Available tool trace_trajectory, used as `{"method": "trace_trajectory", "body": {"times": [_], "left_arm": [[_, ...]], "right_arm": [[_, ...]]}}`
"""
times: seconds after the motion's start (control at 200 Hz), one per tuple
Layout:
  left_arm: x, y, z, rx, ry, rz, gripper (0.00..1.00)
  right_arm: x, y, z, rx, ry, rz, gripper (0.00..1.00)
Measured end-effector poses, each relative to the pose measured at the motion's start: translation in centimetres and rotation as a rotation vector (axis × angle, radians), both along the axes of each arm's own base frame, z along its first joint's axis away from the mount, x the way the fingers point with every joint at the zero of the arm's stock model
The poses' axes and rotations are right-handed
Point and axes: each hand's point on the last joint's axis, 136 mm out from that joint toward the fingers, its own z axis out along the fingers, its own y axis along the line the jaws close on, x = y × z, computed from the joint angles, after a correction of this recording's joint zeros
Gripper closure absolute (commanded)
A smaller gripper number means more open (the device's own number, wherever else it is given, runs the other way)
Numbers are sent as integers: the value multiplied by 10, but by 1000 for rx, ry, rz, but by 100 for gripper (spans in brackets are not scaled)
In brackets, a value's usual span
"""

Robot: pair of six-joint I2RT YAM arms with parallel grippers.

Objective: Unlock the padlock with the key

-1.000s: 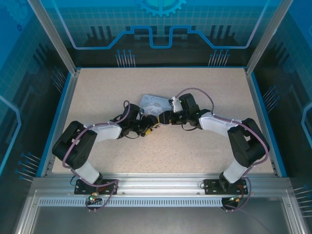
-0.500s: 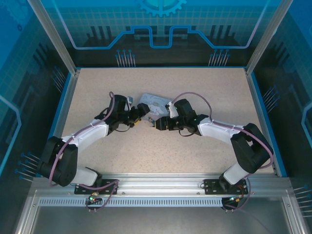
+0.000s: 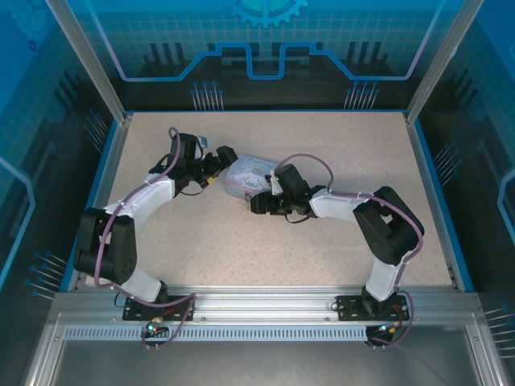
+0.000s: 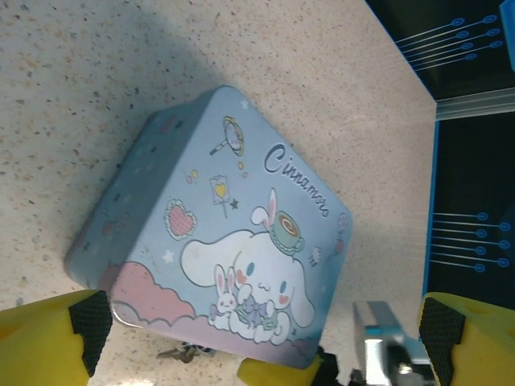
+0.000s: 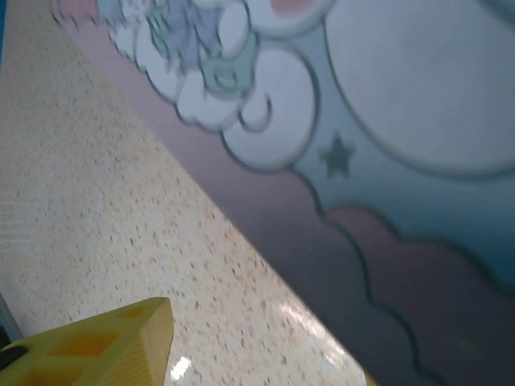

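Item 1, lock. A small dark metal piece, taken to be the padlock [image 4: 183,351], lies on the desk [image 3: 209,265] in the left wrist view. It sits at about 6 o'clock of the tin [image 4: 209,217], just beside that box's lower edge. It is too small to say which way it lies. Whether the key is with it cannot be told.

Item 2, tin. The box is pale blue with a cartoon print and lies flat on the desk with its lid up. In the top view it sits a little toward 12 o'clock from the desk's middle.

Item 3, left end effector [image 4: 265,331]. The jaws stand spread wide, with a yellow fingertip [image 4: 48,338] at each bottom corner of its own view. Nothing is held between them. In the top view it is at roughly 10 o'clock of the tin and points at it. It is clear of the box.

Item 4, right end effector [image 3: 259,203]. It is at about 5 o'clock of the tin, close against the near corner. Its own view shows one yellow fingertip [image 5: 96,346] low over the speckled desk, with the tin's side right in front of it. Whether the jaws grip the box or merely stand beside it cannot be told.
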Motion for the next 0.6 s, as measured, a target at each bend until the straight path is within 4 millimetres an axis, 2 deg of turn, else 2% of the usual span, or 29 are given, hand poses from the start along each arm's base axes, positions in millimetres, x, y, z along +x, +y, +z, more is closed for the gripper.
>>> {"method": "trace_trajectory", "body": {"times": [0.19, 0.44, 0.51, 0.6], "left_arm": [[-3, 2, -10, 21, 28, -11, 1], [2, 1, -8, 23, 25, -13, 1], [4, 0, -7, 23, 25, -13, 1], [8, 0, -7, 23, 27, -14, 1]], "right_arm": [[32, -5, 12, 22, -22, -54, 39], [84, -23, 29, 51, -52, -137, 40], [89, -28, 31, 53, -57, -146, 41], [85, -28, 29, 45, -55, -134, 43]]}}
